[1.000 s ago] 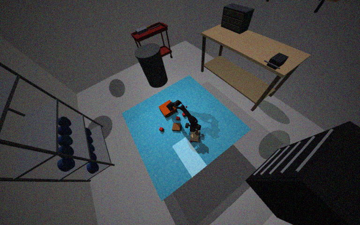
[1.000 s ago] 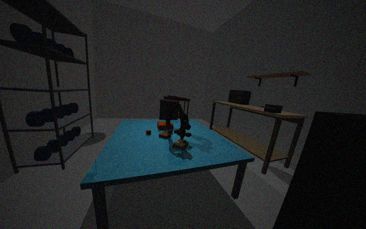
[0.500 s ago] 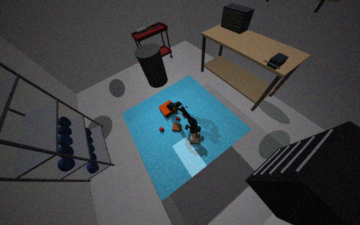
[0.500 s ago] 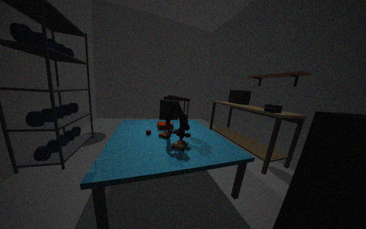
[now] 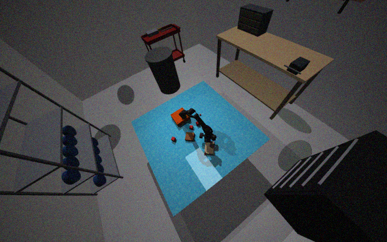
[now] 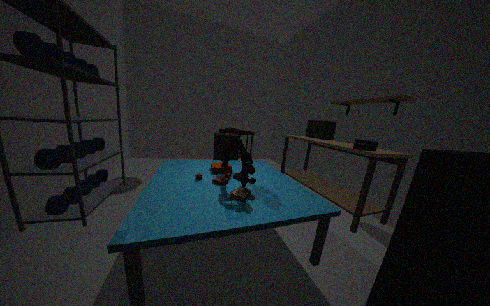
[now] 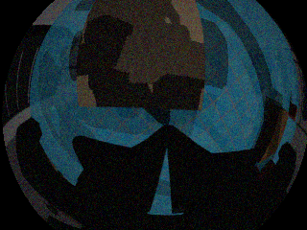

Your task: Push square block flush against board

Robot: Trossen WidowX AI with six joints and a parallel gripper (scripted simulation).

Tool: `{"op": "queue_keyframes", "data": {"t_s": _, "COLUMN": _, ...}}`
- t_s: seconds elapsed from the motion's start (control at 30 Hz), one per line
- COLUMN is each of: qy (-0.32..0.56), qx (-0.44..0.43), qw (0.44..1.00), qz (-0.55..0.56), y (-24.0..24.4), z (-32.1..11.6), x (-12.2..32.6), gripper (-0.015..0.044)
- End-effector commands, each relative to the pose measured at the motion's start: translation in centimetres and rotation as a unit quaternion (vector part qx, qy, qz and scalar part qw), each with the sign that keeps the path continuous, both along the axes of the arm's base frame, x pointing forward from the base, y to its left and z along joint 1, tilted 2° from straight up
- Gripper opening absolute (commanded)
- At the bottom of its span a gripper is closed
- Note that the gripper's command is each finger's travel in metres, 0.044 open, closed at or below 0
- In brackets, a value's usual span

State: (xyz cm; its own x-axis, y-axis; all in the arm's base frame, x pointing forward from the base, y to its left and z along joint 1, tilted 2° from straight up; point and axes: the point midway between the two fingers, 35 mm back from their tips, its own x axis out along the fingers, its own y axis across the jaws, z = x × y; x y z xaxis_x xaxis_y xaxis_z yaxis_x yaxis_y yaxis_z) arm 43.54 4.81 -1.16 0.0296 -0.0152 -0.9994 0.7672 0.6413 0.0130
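Note:
The longer wooden piece, which looks like the board (image 5: pixel 209 149) (image 6: pixel 238 195) (image 7: pixel 158 53), lies on the blue table right in front of my gripper. The squarer wooden block (image 5: pixel 189 136) (image 6: pixel 219 180) lies apart from it, to its upper left in the top view, with blue table between them. A brown strip at the right edge of the wrist view may be that block. My gripper (image 5: pixel 209 141) (image 6: pixel 244 186) (image 7: pixel 168 129) is shut and empty, low at the board's near end. Whether the tips touch the board cannot be told. Dark shadows cover much of the board.
The blue table (image 5: pixel 171 159) (image 6: pixel 173 216) carries the orange box (image 5: pixel 179 117) (image 6: pixel 219 166) by my arm's base. One red cube (image 5: pixel 173 139) (image 6: pixel 198 176) lies left of the block. Other small red cubes (image 5: pixel 191 127) (image 5: pixel 197 123) lie between the block and the arm.

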Motion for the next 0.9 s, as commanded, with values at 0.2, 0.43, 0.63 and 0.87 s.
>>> {"op": "queue_keyframes", "data": {"t_s": 0.2, "qy": 0.001, "qx": -0.001, "qw": 1.000, "qz": -0.001, "y": 1.3, "z": -0.1, "x": -1.0, "gripper": 0.0000}}
{"op": "queue_keyframes", "data": {"t_s": 0.43, "qy": 0.002, "qx": 0.000, "qw": 1.000, "qz": -0.001, "y": 2.1, "z": -0.2, "x": -1.8, "gripper": 0.0000}}
{"op": "queue_keyframes", "data": {"t_s": 0.63, "qy": 0.001, "qx": 0.000, "qw": 1.000, "qz": -0.001, "y": 2.1, "z": 4.1, "x": -1.6, "gripper": 0.0000}}
{"op": "queue_keyframes", "data": {"t_s": 0.87, "qy": 0.002, "qx": 0.000, "qw": 1.000, "qz": 0.000, "y": 2.0, "z": 5.3, "x": -1.9, "gripper": 0.0000}}
